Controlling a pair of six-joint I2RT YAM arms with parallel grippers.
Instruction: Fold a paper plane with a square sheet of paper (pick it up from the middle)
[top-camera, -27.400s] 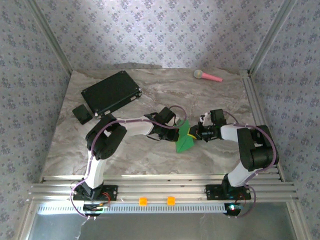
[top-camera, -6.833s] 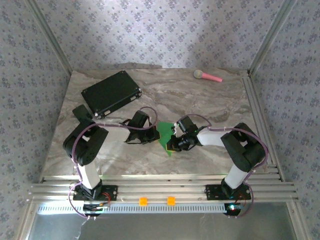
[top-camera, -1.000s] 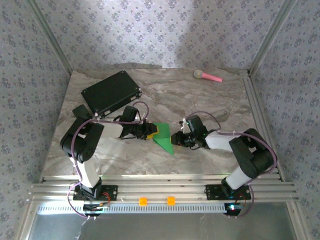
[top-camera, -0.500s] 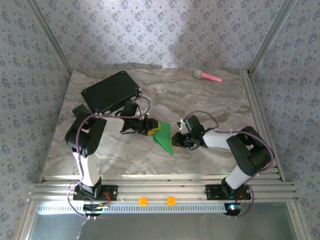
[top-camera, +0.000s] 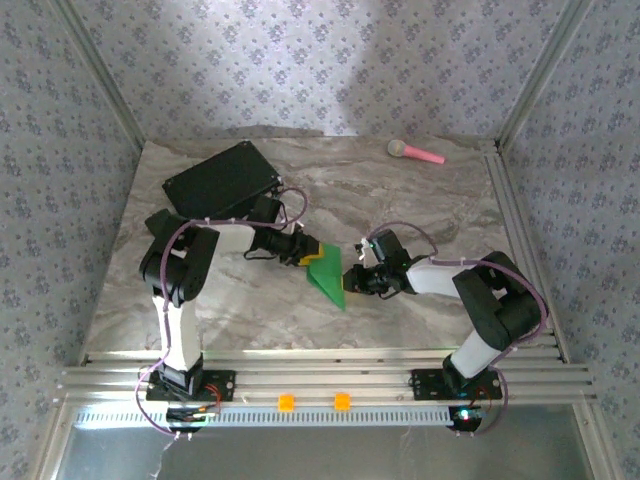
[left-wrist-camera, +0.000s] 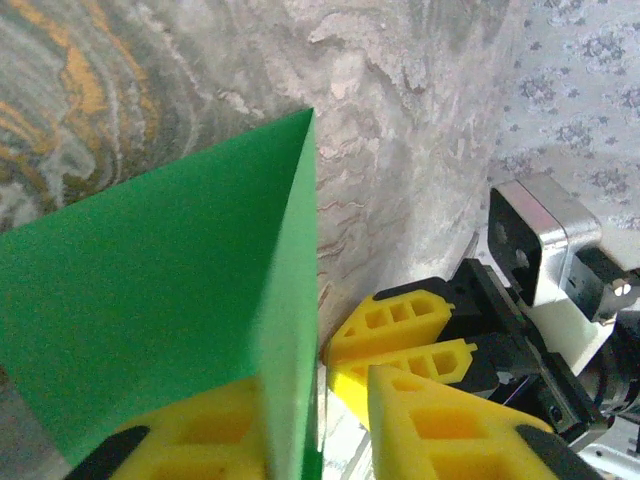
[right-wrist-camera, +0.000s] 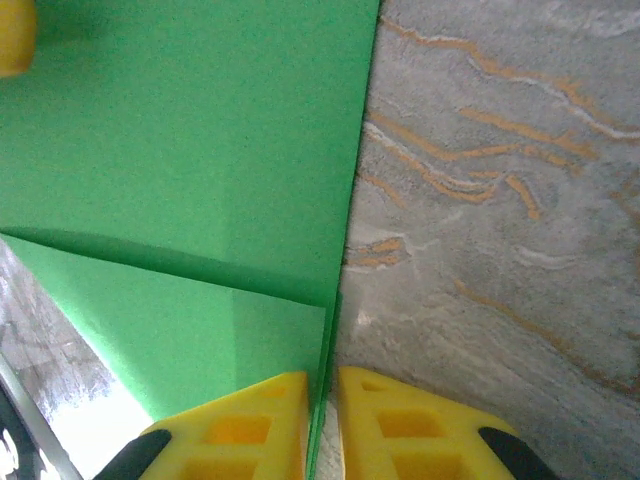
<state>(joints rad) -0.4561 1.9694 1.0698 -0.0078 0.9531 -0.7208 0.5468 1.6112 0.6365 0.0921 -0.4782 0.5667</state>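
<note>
The green paper (top-camera: 327, 278) lies folded into a pointed wedge mid-table, its tip toward the near edge. My left gripper (top-camera: 307, 254) sits at its left edge. In the left wrist view a raised flap of the paper (left-wrist-camera: 170, 300) stands between the jaws of the left gripper (left-wrist-camera: 318, 385), against one finger, with a gap to the other. My right gripper (top-camera: 351, 278) is at the paper's right edge. In the right wrist view the right gripper (right-wrist-camera: 322, 385) is slightly open around the folded edge of the paper (right-wrist-camera: 200, 150). The right gripper's fingers (left-wrist-camera: 400, 318) face my left ones.
A black case (top-camera: 222, 183) lies at the back left, just behind the left arm. A pink-handled microphone toy (top-camera: 415, 152) rests at the back right. Aluminium rails run along the right side (top-camera: 515, 230) and the near edge (top-camera: 320, 380).
The left gripper has moved left, still at the paper's left edge, and its jaws have widened around the raised flap. The right gripper has held its place on the paper.
</note>
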